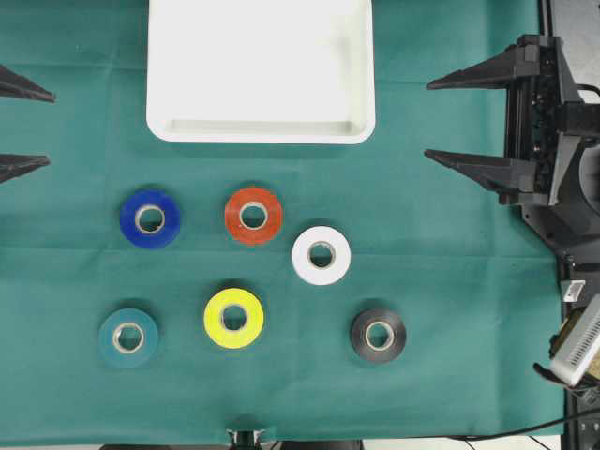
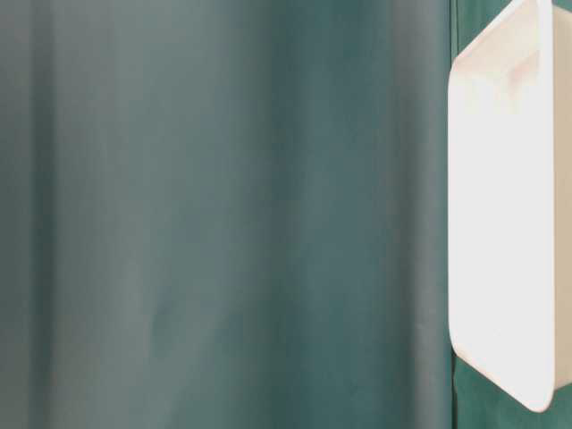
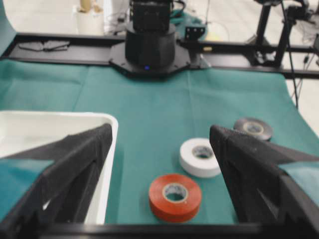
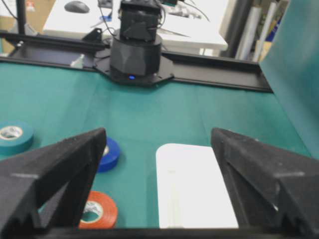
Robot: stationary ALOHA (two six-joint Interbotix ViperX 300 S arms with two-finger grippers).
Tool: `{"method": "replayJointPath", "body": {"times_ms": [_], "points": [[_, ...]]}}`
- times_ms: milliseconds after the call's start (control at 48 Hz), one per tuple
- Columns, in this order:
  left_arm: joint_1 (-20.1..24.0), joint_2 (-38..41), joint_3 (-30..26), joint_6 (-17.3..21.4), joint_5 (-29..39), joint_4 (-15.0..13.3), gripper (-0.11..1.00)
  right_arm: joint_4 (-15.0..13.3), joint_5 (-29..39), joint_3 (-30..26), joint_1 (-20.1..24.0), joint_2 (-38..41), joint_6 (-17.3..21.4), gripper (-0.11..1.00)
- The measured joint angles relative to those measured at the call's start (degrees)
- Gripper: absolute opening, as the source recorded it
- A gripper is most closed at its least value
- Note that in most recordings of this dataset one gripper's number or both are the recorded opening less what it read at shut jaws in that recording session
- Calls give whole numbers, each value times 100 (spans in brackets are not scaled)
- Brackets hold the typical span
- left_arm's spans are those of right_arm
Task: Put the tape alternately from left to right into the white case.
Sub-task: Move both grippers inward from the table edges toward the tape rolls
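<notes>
Jaws of left gripper and right gripper stand apart, unloaded; six tape rolls lie outside white case.

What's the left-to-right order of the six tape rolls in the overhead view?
Teal roll → blue roll → yellow roll → red-orange roll → white roll → black roll.
</notes>
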Motion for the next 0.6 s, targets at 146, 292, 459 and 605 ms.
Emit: {"method": "replayJointPath", "body": {"times_ms": [146,292,459,605], "points": [[0,167,0,0,0,0,95,9,9,0,0,229,18,82],[0,378,0,0,53,-9,95,0,141,-9,0,598,185,82],[0,475,0,-9,360,-18,95,9,448,-97,-9,861,343,82],[44,571,-9,0,615,-26,95,9,519,-114,-9,870,352,82]]}}
